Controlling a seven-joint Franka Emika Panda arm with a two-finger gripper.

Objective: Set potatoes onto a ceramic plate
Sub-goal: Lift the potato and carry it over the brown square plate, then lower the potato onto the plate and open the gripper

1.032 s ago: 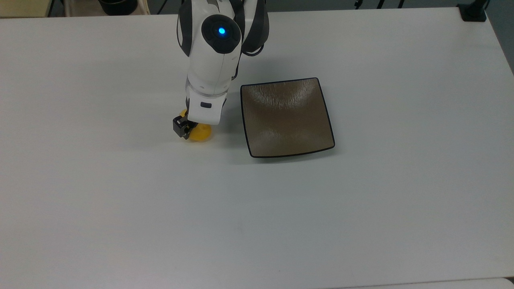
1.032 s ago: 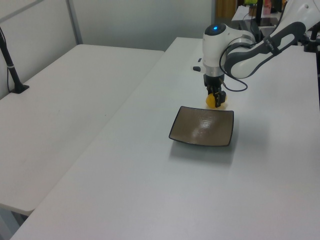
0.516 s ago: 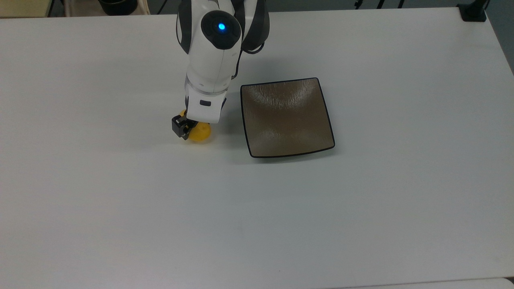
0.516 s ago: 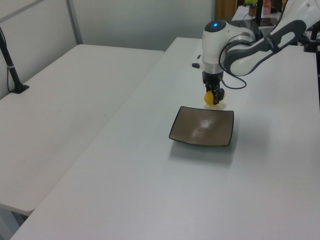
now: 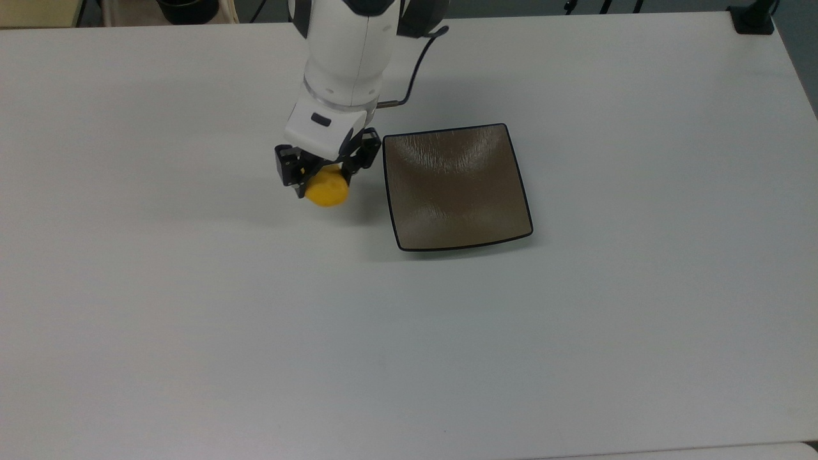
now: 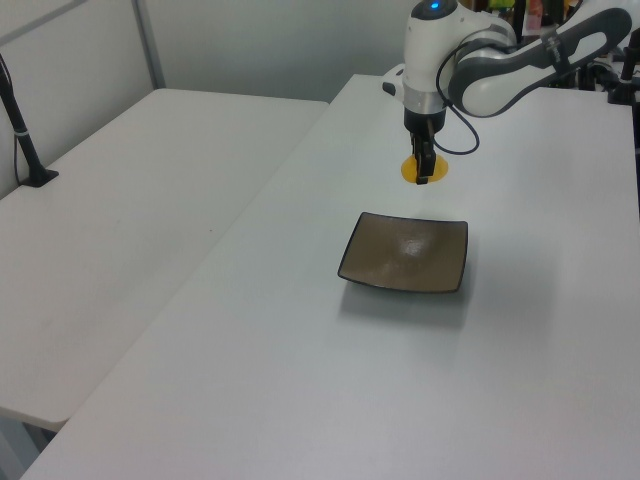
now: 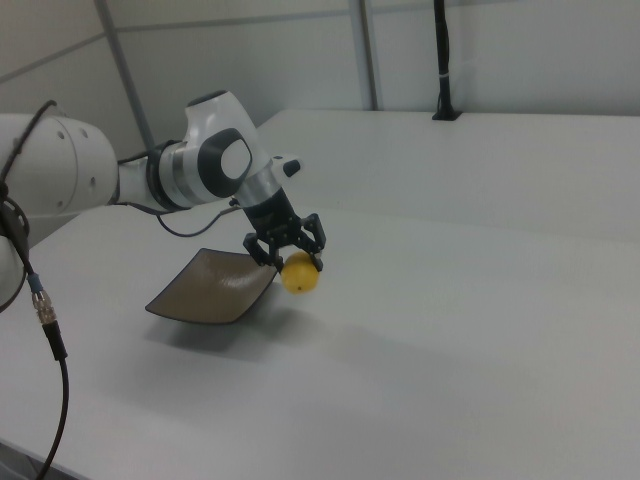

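A bright yellow potato (image 5: 327, 191) hangs above the white table (image 5: 192, 319), held in my gripper (image 5: 323, 179), which is shut on it. The right view shows the potato (image 7: 299, 274) clear of the tabletop with black fingers (image 7: 317, 240) on either side of its top. The square brown-grey ceramic plate (image 5: 455, 185) lies flat on the table just to the top view's right of the potato, with nothing on it. In the left view the potato (image 6: 411, 171) hangs behind the plate (image 6: 405, 251), under the gripper (image 6: 422, 175). In the right view the plate (image 7: 213, 286) sits at the gripper's (image 7: 290, 258) left.
A black cable (image 5: 409, 83) loops from the arm's wrist above the plate's far edge. A second white table (image 6: 130, 210) stands at the left view's left, carrying a black clamp post (image 6: 25, 150). Another black post (image 7: 441, 60) stands at the far end in the right view.
The gripper has risen off the table with the potato in it and turned at the wrist. The plate has not moved.
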